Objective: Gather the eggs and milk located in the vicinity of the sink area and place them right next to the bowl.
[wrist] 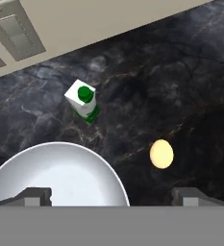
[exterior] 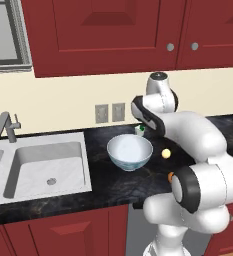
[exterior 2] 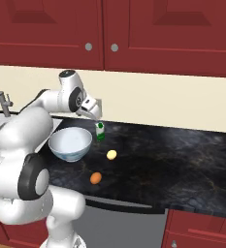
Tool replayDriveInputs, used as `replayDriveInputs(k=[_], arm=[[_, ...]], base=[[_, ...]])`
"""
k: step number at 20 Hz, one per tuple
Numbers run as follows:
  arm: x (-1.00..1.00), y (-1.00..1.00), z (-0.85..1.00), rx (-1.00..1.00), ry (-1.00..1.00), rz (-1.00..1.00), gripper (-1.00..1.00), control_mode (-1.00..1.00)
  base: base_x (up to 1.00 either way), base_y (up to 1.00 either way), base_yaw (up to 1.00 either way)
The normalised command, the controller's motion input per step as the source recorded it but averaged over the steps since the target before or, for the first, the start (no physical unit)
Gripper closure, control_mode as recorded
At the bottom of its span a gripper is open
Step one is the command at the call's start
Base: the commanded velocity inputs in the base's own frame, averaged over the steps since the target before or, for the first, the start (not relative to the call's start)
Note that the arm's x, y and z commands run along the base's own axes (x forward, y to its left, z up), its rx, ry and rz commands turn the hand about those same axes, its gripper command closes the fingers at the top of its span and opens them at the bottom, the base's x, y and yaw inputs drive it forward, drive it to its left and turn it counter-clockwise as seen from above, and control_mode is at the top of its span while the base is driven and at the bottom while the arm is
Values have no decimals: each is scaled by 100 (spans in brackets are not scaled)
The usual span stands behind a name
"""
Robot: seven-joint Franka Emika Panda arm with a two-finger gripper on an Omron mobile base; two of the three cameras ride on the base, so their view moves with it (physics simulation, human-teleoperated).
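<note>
The milk (exterior 2: 100, 131), a small white carton with a green top, stands upright on the black counter just behind the bowl (exterior 2: 70, 143), a deep white one. My gripper (exterior 2: 96, 115) hangs open a little above the milk, holding nothing. The hand view looks down on the milk (wrist: 84, 102), the bowl's rim (wrist: 56, 173) and the pale yellow egg (wrist: 161, 153), with my fingertips (wrist: 34, 196) spread wide. The pale yellow egg (exterior 2: 111, 154) lies right of the bowl, and the orange egg (exterior 2: 96, 178) sits nearer the counter's front edge. The bowl partly hides the milk (exterior: 140, 130) in the left view.
The sink (exterior: 48, 167) with its grey faucet (exterior: 5, 126) lies to the left of the bowl (exterior: 130, 151). Wall outlets (exterior: 109, 113) sit behind the counter, under red cabinets. Black counter (exterior 2: 182, 155) stretches away to the right.
</note>
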Motion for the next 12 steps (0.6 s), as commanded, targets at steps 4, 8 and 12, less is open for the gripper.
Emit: replayDriveInputs(k=[4, 8, 12], arm=[[32, -5, -38, 3, 5, 0, -100, -100], [24, 0, -27, 0, 0, 0, -100, -100], [37, 0, -4, 0, 0, 0, -100, -100]], base=[[0, 0, 0], [0, 0, 0], [0, 0, 0]])
